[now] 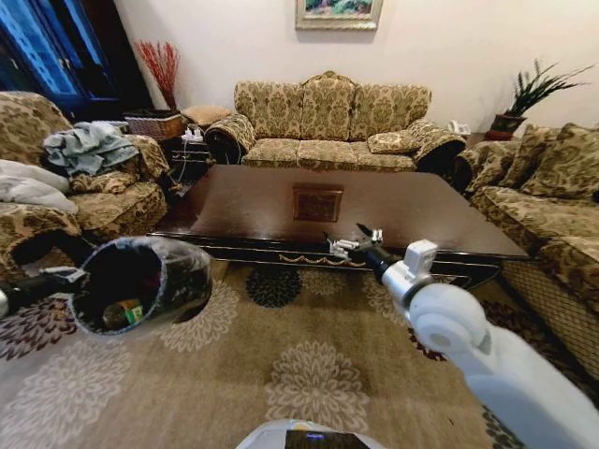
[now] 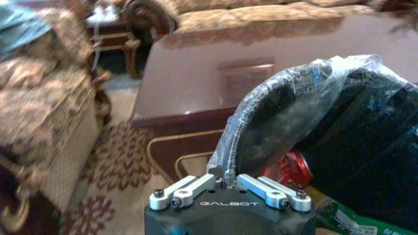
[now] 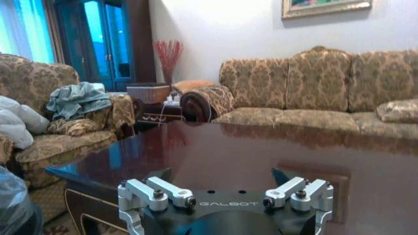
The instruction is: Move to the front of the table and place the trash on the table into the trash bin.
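One claw (image 2: 225, 188) on trash bin (image 1: 140, 281)

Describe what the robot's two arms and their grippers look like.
The right arm is smooth glossy white with rounded joints and a small white block near the wrist. The right gripper has slim dark fingers on silver linkages. The left gripper has silver metal links with black screws on a black body printed GALBOT, as on the right gripper's body.
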